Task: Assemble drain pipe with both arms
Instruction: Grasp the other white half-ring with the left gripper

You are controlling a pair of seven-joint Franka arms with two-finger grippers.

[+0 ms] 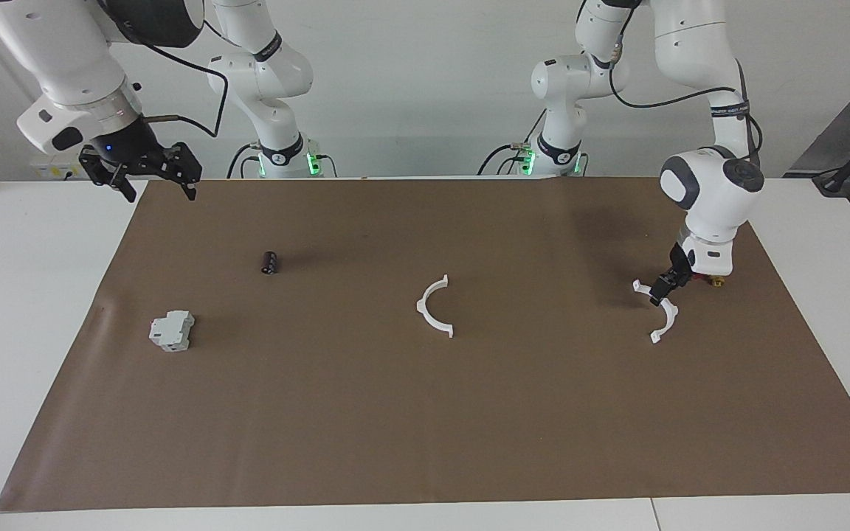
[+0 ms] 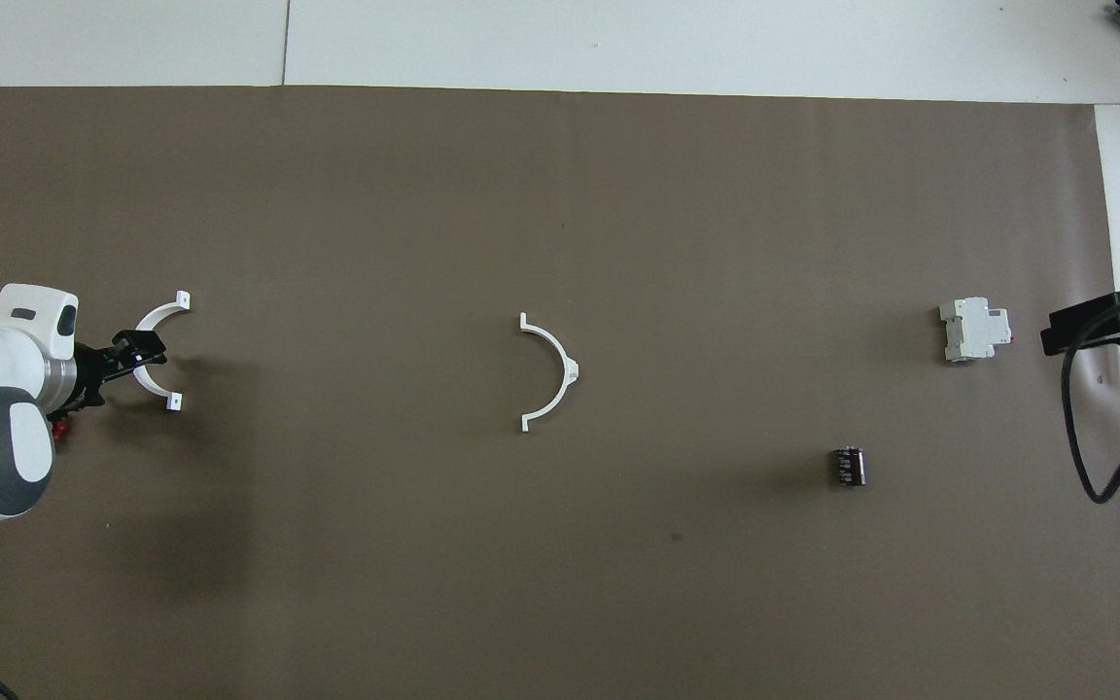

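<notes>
Two thin white semicircular arcs, separate, well apart on the brown mat. First arc (image 1: 436,307) (image 2: 552,372): flat at mid-table, small tabs at both ends and one at mid-curve. Second arc (image 1: 659,310) (image 2: 156,354): toward the left arm's end, tabbed ends, its mid-curve between the fingers of the left gripper (image 1: 665,286) (image 2: 137,348). Their open sides face each other.

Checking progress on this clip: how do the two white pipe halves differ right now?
The arc at the left arm's end has the left gripper down at its middle; the middle arc lies alone, no gripper near it. In the overhead view the end arc bulges toward the left arm's end, the middle arc toward the right arm's. Both are thin white half-rings with end tabs, flat on the brown mat. The right gripper waits, raised.
</notes>
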